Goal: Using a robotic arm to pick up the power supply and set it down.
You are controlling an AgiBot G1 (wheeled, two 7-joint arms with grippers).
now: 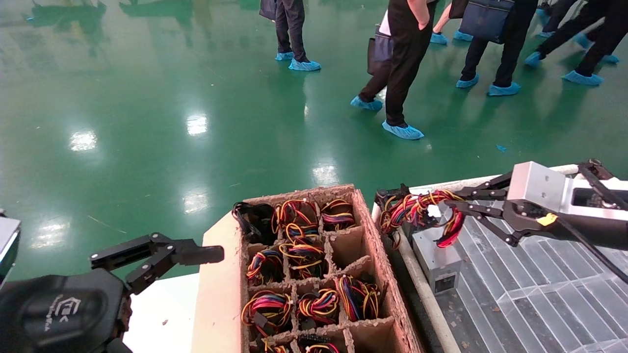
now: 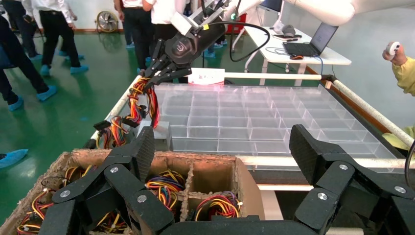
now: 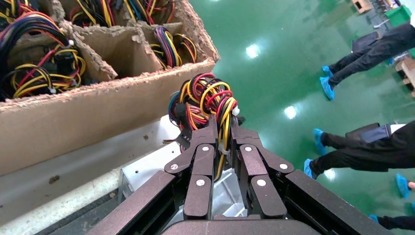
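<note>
One power supply (image 1: pixel 436 262), wires pinched by right gripper (image 1: pixel 444 210).

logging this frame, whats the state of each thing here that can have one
right end effector: shut on the wire bundle, over the clear tray's edge
power supply: held by its wires, its box down in the clear divided tray
left end effector: open, holding nothing, beside the carton
cardboard carton: open-topped, most cells holding wired units, a few empty
</note>
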